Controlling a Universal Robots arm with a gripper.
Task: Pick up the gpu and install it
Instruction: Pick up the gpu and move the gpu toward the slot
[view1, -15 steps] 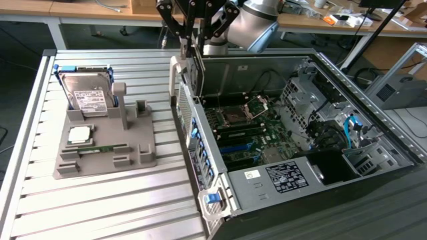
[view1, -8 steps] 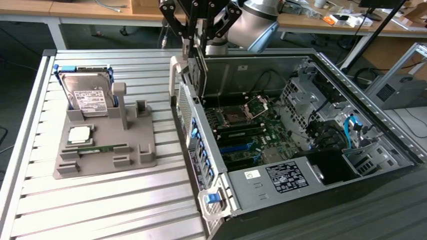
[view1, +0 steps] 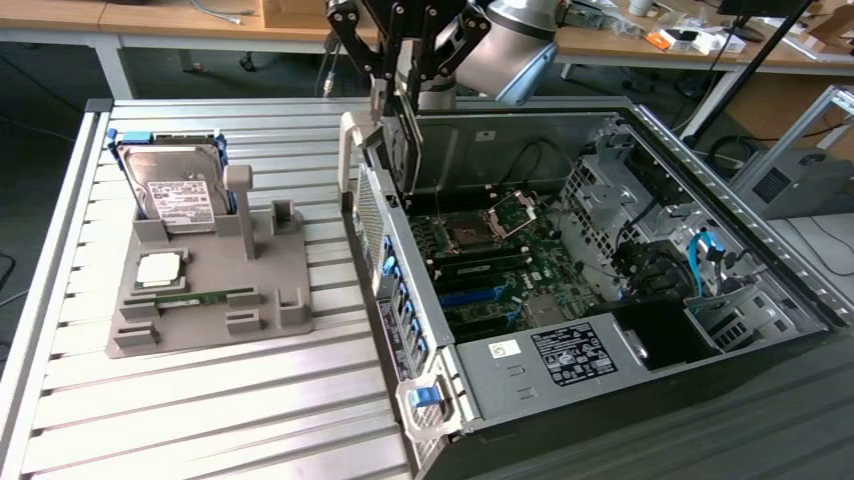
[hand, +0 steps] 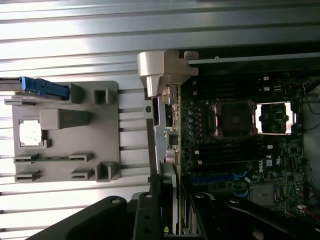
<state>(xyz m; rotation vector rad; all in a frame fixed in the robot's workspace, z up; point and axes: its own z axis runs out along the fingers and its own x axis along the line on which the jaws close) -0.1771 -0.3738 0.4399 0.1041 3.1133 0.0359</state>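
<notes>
The gpu (view1: 398, 150) is a thin dark card hanging upright under my gripper (view1: 400, 95), which is shut on its upper edge. It hangs just over the open computer case (view1: 747, 250), at the case wall on the exterior view's left, above the motherboard (view1: 487, 260). In the wrist view the gpu (hand: 168, 195) appears edge-on between my dark fingers (hand: 145, 220), lined up along the edge of the motherboard (hand: 240, 145). My gripper (hand: 167, 222) sits over the case's edge.
A grey fixture tray (view1: 287, 315) lies on the slatted table (view1: 200, 420) at the exterior view's left. It holds an upright hard drive (view1: 174, 190), a processor chip (view1: 158, 268) and a green memory stick (view1: 200, 298). Blue slots (view1: 474, 297) cross the motherboard.
</notes>
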